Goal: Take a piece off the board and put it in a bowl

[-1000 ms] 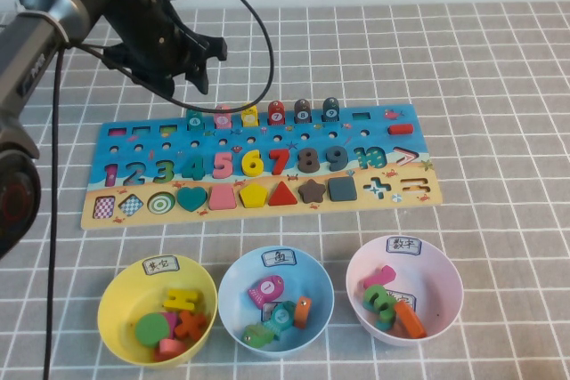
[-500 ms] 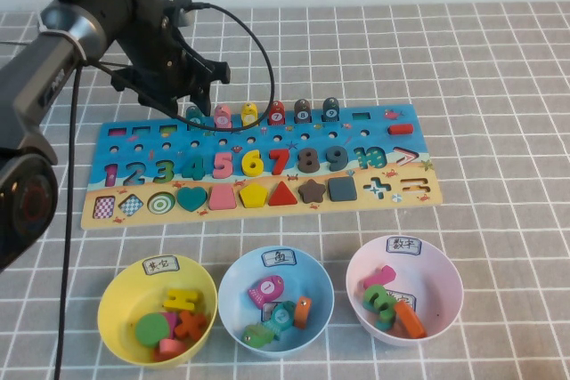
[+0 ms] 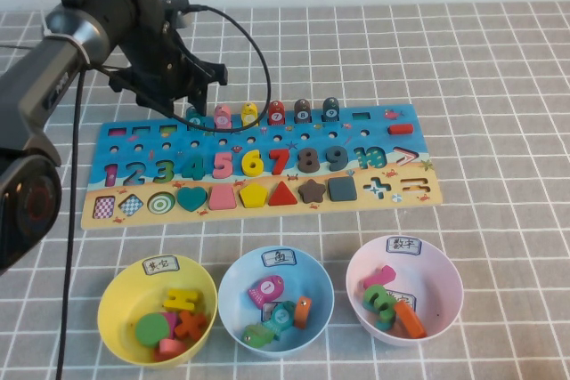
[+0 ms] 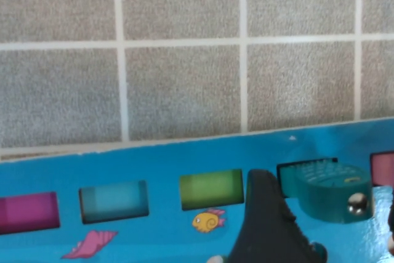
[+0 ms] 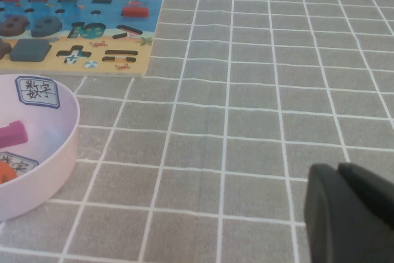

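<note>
Where the grey white-gridded cloth covers the table [image 3: 499, 68], the long blue wooden puzzle board [image 3: 258, 144] lies centre. Left pincer [image 3: 191, 104] hangs at 11 o'clock over the board's far edge, jaws spread around the small teal round-topped block [image 4: 326, 190], still slotted. Right pincer [image 5: 351, 210]: off to the right; shut, empty. Light blue plastic bowl [image 3: 233, 280], 6 o'clock, holds several coloured pieces.
</note>
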### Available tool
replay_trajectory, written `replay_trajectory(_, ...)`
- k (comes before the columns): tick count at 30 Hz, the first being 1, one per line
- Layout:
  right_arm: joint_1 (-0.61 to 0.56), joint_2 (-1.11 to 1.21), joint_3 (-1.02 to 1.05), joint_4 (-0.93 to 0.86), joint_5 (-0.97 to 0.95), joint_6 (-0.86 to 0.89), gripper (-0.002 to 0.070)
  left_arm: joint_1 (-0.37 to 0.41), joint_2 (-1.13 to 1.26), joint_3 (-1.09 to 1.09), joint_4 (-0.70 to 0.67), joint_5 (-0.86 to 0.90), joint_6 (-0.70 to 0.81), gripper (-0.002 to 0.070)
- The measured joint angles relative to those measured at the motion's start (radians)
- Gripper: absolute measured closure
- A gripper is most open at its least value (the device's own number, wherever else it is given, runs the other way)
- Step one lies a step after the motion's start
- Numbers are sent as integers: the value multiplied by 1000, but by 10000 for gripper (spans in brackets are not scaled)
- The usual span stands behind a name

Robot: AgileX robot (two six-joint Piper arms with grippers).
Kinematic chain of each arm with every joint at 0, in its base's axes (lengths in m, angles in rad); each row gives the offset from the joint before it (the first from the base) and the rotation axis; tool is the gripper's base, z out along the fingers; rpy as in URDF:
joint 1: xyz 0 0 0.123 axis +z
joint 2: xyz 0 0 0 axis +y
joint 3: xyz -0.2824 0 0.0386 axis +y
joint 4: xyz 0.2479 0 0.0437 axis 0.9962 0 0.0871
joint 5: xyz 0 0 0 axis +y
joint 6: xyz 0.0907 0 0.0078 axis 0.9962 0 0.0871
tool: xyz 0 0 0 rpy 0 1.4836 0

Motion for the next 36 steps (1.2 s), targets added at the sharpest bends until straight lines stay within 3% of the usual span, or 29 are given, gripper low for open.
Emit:
replay_trajectory(23, 0, 0, 0, 0, 0, 0, 694, 0, 49, -1, -12, -23, -10, 316)
replay_trajectory(36, 0, 0, 0, 0, 0, 0, 694, 0, 49, -2, -37, -25, -8, 405)
